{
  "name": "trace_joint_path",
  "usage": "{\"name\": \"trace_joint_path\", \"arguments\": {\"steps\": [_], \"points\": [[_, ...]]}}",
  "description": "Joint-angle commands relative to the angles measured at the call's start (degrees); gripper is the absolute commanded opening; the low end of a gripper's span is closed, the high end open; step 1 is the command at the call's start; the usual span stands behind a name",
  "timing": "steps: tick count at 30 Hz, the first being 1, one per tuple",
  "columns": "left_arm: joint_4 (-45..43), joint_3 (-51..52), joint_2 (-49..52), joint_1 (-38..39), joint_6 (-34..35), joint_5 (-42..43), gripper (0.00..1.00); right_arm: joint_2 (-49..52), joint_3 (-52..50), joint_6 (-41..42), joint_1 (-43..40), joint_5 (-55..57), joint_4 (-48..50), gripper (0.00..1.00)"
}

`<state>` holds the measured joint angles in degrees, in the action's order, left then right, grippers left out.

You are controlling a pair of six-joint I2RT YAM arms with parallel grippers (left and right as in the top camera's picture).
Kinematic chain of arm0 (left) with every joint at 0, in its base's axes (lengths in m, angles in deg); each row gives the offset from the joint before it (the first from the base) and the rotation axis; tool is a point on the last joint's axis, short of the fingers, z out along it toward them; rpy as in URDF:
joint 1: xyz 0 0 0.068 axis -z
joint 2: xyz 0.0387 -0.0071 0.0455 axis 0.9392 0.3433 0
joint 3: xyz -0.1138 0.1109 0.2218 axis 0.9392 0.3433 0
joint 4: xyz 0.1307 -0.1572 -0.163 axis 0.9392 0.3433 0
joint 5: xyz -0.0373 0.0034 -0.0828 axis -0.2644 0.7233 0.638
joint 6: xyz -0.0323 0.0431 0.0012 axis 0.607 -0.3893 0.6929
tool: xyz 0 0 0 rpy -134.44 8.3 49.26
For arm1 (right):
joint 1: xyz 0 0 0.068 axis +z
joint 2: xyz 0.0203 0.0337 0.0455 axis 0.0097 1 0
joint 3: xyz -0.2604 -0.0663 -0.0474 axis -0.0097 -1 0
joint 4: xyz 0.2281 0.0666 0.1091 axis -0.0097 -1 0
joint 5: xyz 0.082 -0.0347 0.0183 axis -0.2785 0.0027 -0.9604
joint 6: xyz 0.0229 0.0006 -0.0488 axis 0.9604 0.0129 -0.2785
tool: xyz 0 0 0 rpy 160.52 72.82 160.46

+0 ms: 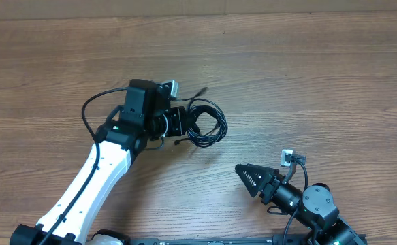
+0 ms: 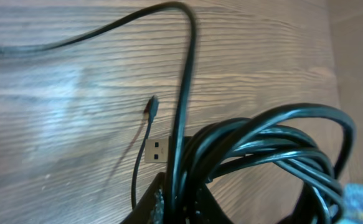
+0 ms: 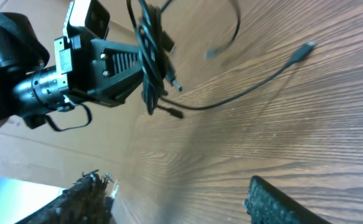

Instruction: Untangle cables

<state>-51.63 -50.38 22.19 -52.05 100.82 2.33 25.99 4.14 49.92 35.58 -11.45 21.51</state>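
The cables (image 1: 208, 126) are a small looped bundle of thin black cords near the table's middle. My left gripper (image 1: 184, 122) is shut on the bundle's left side. In the left wrist view the jaws (image 2: 182, 202) pinch several strands of the cables (image 2: 274, 134); a silver USB plug (image 2: 158, 149) and a thin strand with a small plug (image 2: 152, 106) hang beside them. My right gripper (image 1: 247, 180) stands open and empty, lower right of the bundle and apart from it. From the right wrist I see its gripper (image 3: 175, 205) spread wide over bare wood, and the cables (image 3: 149, 50) draped over the left gripper (image 3: 116, 65).
The left arm's white link (image 1: 96, 180) runs from the lower left edge up to the bundle, with its own thick black wire (image 1: 89, 109) arching out on the left. A single thin strand (image 3: 249, 84) trails across the wood to a small plug (image 3: 306, 48).
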Motion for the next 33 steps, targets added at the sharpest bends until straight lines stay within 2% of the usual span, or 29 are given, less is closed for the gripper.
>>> {"name": "trace_joint_path", "arguments": {"steps": [1, 4, 6, 8, 10, 16, 20, 28, 29, 33], "points": [[2.2, -1.0, 0.0, -0.2, 0.4, -1.7, 0.11, -0.3, 1.2, -0.2, 0.3, 2.4, -0.4, 0.77], [4.6, -1.0, 0.0, -0.2, 1.7, -1.6, 0.06, -0.3, 1.2, -0.2, 0.3, 2.4, -0.5, 0.87], [6.4, -1.0, 0.0, -0.2, 7.4, -1.6, 0.07, -0.3, 1.2, 0.5, 0.3, 2.4, -0.4, 0.91], [7.3, -1.0, 0.0, -0.2, 10.3, -1.3, 0.08, -0.3, 1.2, 0.8, 0.3, 2.2, 0.0, 0.92], [7.5, -1.0, 0.0, -0.2, 10.2, 0.8, 0.05, -0.3, 1.2, 3.1, 0.3, 2.2, 1.0, 0.93], [7.1, -1.0, 0.0, -0.2, 6.1, 11.5, 0.04, -0.3, 1.2, 3.3, 0.3, 3.3, 4.0, 0.94], [7.1, -1.0, 0.0, 1.7, 4.2, 12.3, 0.04, -0.3, 1.2, 3.3, 0.3, 3.7, 6.4, 0.93], [4.0, -1.0, 0.0, 8.2, 2.5, 11.4, 0.05, 1.5, 1.2, 3.3, 0.3, 6.3, 8.9, 0.84], [3.1, -1.0, 0.0, 9.2, 2.5, 10.4, 0.04, 2.3, 1.2, 3.4, 0.3, 6.3, 9.8, 0.79], [2.5, -1.0, 0.0, 11.2, 2.4, 8.4, 0.05, 5.4, 1.2, 6.5, 0.3, 6.2, 11.0, 0.70]]}}
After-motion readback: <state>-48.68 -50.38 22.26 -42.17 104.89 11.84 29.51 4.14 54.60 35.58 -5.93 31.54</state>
